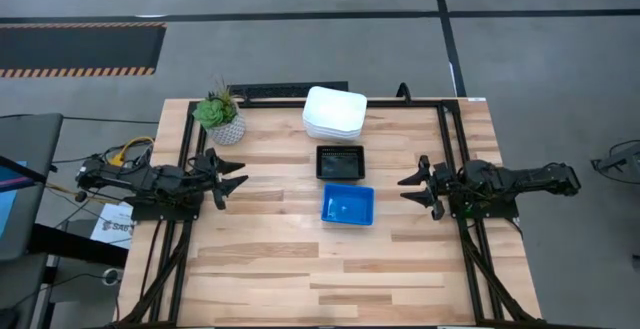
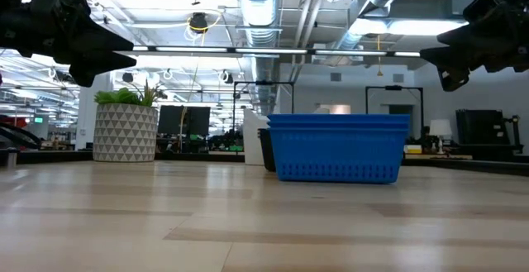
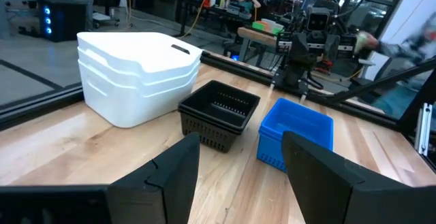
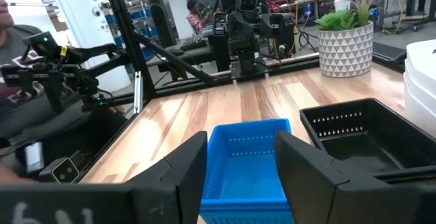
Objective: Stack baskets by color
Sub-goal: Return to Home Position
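Observation:
Three groups of baskets stand in a row down the table's middle: a stack of white baskets [image 1: 335, 112] at the far side, black mesh baskets [image 1: 340, 162] behind the blue ones [image 1: 348, 205], each resting by its bottom on the wood. My left gripper [image 1: 235, 179] hovers open at the left edge, level, pointing at the baskets. My right gripper [image 1: 412, 191] hovers open at the right edge, facing them too. In the left wrist view the white stack [image 3: 139, 74], black basket [image 3: 219, 112] and blue basket [image 3: 296, 132] lie beyond my fingers. The right wrist view shows the blue basket [image 4: 246, 163] and the black one [image 4: 361, 139].
A green potted plant [image 1: 222, 116] in a patterned white pot stands at the far left corner. Black frame rails run along the table's left, right and far sides. Bare wood lies between each gripper and the baskets and across the near half [image 1: 330, 279]. People show in the room behind.

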